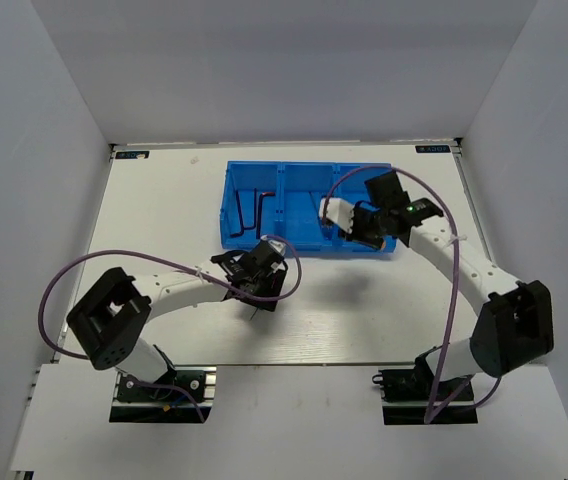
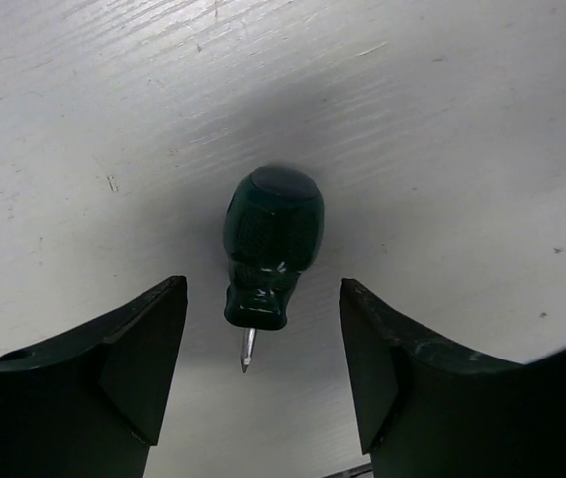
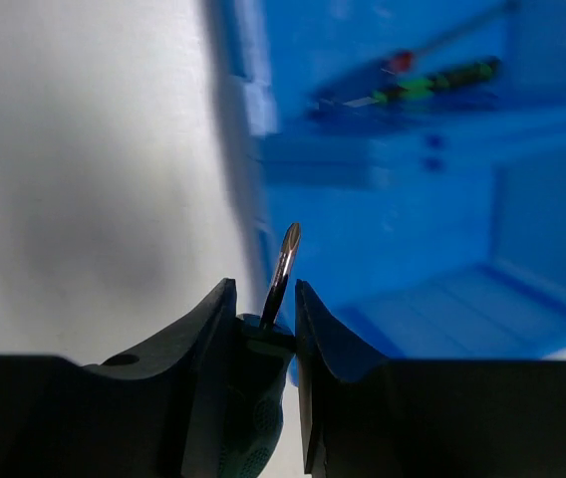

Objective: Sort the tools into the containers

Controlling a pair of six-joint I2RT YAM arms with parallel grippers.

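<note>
1. Left gripper (image 2: pixel 263 329), jaws spread, hangs low over green stubby driver (image 2: pixel 273 239). Driver lies on table (image 2: pixel 462 119) near front wall of blue tray (image 1: pixel 294 243). Not gripped yet, so still to do.
2. Tray's left compartment: hex keys (image 1: pixel 255 205) already in, done.
3. Right gripper (image 3: pixel 263 299) pinches 2nd green driver (image 3: pixel 283 264) by handle, tip up, over tray's right part. Not dropped yet.
4. Slim driver (image 3: pixel 418 85) lies in tray, can't tell which compartment. No other loose tools seen, so prob. two drops left.
</note>
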